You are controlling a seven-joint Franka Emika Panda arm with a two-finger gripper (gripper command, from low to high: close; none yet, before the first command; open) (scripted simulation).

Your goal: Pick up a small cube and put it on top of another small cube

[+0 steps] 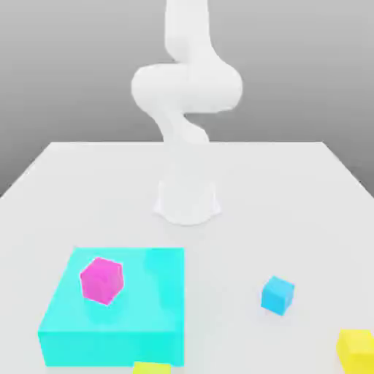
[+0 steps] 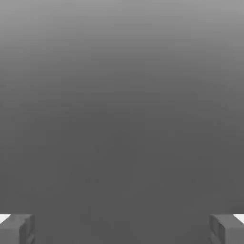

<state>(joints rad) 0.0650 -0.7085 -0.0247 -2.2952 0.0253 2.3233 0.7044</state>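
The small bright-yellow cube (image 1: 357, 349) lies on the white table near the front corner at the exterior view's right. The small magenta cube (image 1: 101, 280) rests on top of a big flat cyan block (image 1: 139, 321) at the front on the exterior view's left. In the hand view my gripper (image 2: 122, 229) is open, its two grey fingertips (image 2: 17, 229) standing far apart with nothing between them and only plain grey background beyond. The white arm (image 1: 186, 84) rises from its base at the table's middle and leaves the picture upward.
A small blue cube (image 1: 277, 295) sits on the table between the cyan block and the yellow cube. A lime-yellow block (image 1: 151, 367) peeks in at the front edge, just before the cyan block. The arm's base (image 1: 187, 201) stands behind them.
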